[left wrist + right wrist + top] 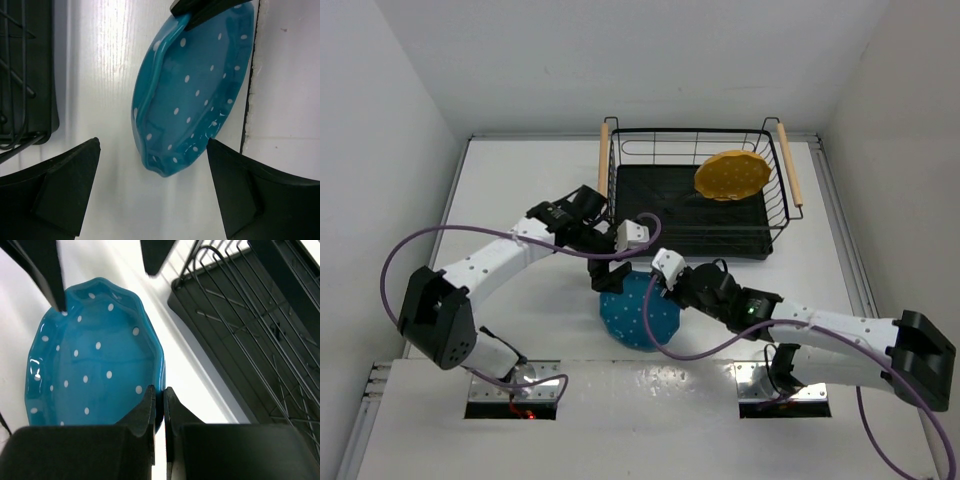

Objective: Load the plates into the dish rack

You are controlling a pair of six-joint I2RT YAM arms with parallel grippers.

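Observation:
The teal blue plate [636,314] with white dots sits in front of the dish rack [692,240], tilted up on edge in the left wrist view [190,90]. My right gripper [661,290] is shut on its scalloped rim [159,396]; the plate's inside shows in the right wrist view [95,365]. My left gripper [610,272] is open and empty just beyond the plate's far edge, its fingers [65,192] either side of the plate's end. The yellow-orange plate [732,175] leans inside the rack at its back right.
The rack's black wire wall and tray corner [240,325] lie close behind the teal plate, and show at the left of the left wrist view [25,75]. Wooden handles [787,165] flank the rack. White walls enclose the table. A table seam [248,95] runs beside the plate.

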